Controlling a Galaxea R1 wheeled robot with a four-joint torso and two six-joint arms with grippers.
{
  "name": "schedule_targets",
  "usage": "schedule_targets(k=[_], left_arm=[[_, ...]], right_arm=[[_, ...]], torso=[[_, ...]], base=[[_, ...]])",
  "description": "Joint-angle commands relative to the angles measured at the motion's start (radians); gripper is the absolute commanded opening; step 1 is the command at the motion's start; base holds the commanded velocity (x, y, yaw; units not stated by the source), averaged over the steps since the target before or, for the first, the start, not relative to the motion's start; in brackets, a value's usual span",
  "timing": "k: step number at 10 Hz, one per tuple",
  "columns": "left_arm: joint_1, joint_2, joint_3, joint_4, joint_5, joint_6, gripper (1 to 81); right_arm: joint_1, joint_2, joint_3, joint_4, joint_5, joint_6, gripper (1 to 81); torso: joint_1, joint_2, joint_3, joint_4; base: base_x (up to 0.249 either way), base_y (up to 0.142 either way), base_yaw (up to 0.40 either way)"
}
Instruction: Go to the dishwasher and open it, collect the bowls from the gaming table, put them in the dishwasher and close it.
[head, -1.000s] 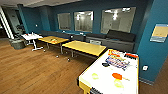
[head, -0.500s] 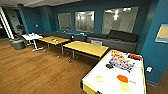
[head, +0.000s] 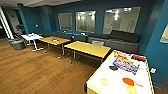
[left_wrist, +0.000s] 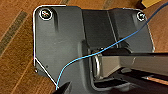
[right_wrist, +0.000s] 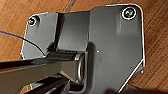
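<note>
Bowls on the gaming table (head: 100, 83): one orange-red bowl (head: 128, 81), two yellow-green bowls (head: 104, 81).

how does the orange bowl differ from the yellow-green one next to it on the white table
The orange-red bowl is a strong warm red-orange; the yellow-green bowl is pale and stands out less from the white top. In the head view the orange-red bowl looks wider and lies nearer the table's right side; the yellow-green bowl lies nearer its left edge. Both are round, shallow and rest on the gaming table.
</note>
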Motion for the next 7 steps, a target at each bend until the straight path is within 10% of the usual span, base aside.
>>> schedule_targets(k=[1, 7], left_arm=[[-0.046, 0.001, 0.003, -0.001, 0.053, 0.003, 81.1], [-0.046, -0.002, 0.003, -0.004, 0.053, 0.003, 81.1]], right_arm=[[0.045, 0.0, 0.002, -0.005, -0.05, -0.002, 81.1], [0.047, 0.0, 0.002, -0.004, -0.047, -0.002, 81.1]], torso=[[0.0, 0.0, 0.0, 0.0], [0.0, 0.0, 0.0, 0.0]], base=[[0.117, 0.103, 0.0], [0.114, 0.043, 0.0]])
